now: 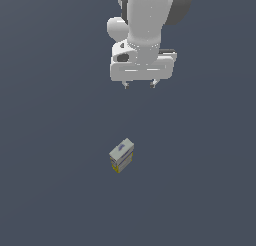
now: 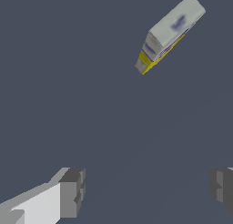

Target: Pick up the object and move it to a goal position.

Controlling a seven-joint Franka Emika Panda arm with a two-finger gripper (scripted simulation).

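Currently: arm points straight down | claw (image 1: 139, 84) spread wide, empty | box (image 1: 121, 155) well apart

The exterior view looks down from afar; the wrist view looks down closer, sharing the box (image 1: 121, 155) (image 2: 169, 33).

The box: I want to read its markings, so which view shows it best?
The wrist view. There the box appears large, showing its pale top with a bluish mark, a yellow end and edge; the print stays blurred. The exterior view shows the box small on the floor, apart from the open hand.
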